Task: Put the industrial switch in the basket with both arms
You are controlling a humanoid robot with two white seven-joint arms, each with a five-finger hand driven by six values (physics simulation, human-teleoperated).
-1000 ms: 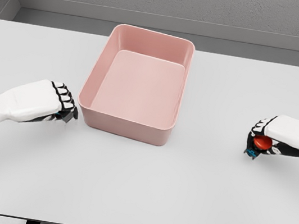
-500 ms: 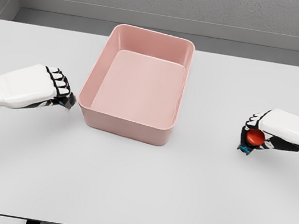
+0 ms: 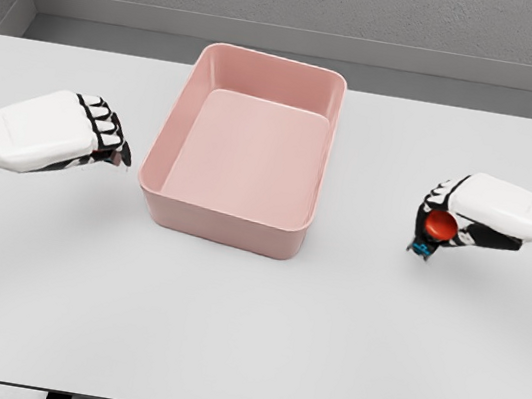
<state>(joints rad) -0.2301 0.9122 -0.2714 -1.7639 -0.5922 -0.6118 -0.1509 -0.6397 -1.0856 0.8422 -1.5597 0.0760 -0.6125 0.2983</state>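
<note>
From the head camera I see my right hand (image 3: 444,226) grasping the red-buttoned industrial switch (image 3: 434,229), right of the pink rectangular plastic basket (image 3: 245,151). My left hand (image 3: 84,132), clenched and holding nothing, sits beside the basket's left wall.

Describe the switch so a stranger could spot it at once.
Start at the pink basket in the middle of the white table, then look right to the right hand. The switch sits in its fingers, the only thing with a red button.
</note>
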